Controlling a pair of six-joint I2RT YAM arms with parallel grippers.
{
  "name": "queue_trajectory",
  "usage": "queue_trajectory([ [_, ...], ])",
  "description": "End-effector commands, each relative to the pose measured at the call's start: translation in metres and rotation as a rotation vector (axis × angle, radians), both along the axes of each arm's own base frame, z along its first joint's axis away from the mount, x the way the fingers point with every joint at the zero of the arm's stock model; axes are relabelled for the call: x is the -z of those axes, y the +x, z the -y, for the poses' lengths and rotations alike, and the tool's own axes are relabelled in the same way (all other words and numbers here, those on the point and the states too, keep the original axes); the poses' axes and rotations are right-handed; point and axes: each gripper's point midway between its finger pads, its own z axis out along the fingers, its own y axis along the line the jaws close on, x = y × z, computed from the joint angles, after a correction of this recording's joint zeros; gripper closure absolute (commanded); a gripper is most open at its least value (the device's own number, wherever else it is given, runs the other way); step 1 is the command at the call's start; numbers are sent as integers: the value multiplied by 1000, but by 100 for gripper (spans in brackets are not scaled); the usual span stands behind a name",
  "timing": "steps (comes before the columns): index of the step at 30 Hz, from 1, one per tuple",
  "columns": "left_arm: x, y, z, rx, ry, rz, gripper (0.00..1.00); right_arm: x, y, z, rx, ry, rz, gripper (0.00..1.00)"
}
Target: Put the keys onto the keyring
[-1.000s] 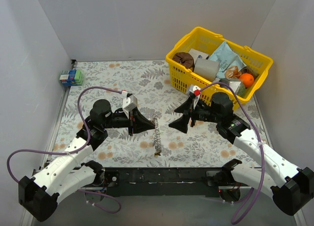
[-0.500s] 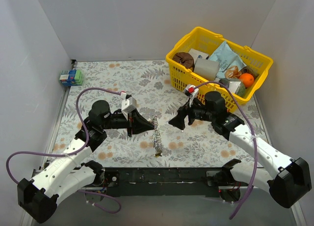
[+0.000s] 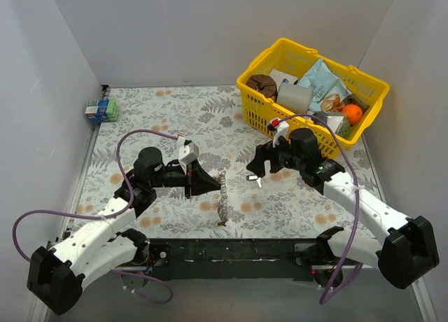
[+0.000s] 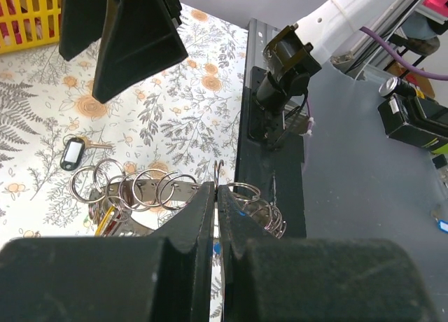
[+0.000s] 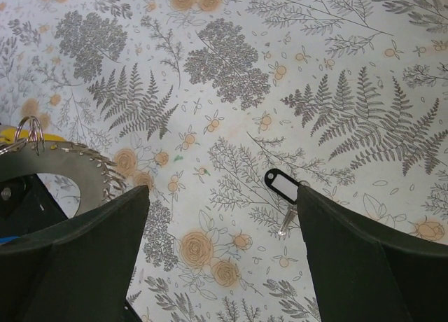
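A metal strip carrying several silver rings (image 4: 133, 189) hangs in the air over the table's near middle (image 3: 222, 196). My left gripper (image 4: 217, 190) is shut on one thin ring of it, the keyring (image 4: 218, 171), seen edge-on between the jaws; in the top view this gripper (image 3: 213, 184) is just left of the strip. Yellow and red key heads (image 4: 105, 220) hang under the rings. A key with a black-framed white tag (image 5: 283, 185) lies flat on the cloth between the fingers of my open right gripper (image 5: 222, 196), which hovers above it (image 3: 253, 169). The key also shows in the left wrist view (image 4: 72, 154).
A yellow basket (image 3: 311, 84) full of groceries stands at the back right, just behind the right arm. Small boxes (image 3: 102, 110) sit at the far left edge. The black front rail (image 3: 231, 255) runs in front of the ring strip.
My right arm has swung in toward the middle and tipped downward. The black-tagged key now shows on the cloth below it. My left gripper moved slightly down with the ring.
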Motion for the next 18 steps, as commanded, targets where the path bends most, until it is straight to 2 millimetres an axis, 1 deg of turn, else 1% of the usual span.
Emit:
queue_trajectory([
  [1, -6, 6, 5, -15, -32, -2, 100, 6, 14, 5, 53, 14, -6, 7],
  [5, 3, 7, 7, -16, -24, -66, 100, 20, 18, 11, 72, 12, -36, 8],
  [6, 4, 8, 9, -13, -28, -72, 100, 26, 18, 13, 79, 7, -52, 8],
  [8, 10, 9, 11, -17, -15, -103, 100, 31, 19, 16, 88, 7, -68, 9],
  [9, 12, 10, 11, -23, -12, -123, 100, 38, 19, 18, 93, 0, -85, 9],
  [12, 20, 12, 13, -32, -2, -152, 100, 47, 20, 23, 102, -3, -117, 10],
  [14, 24, 17, 13, -62, 6, -161, 100, 48, 24, 24, 104, 14, -108, 11],
  [18, 33, 24, 14, -105, 22, -183, 100, 60, 25, 26, 113, 4, -131, 11],
])
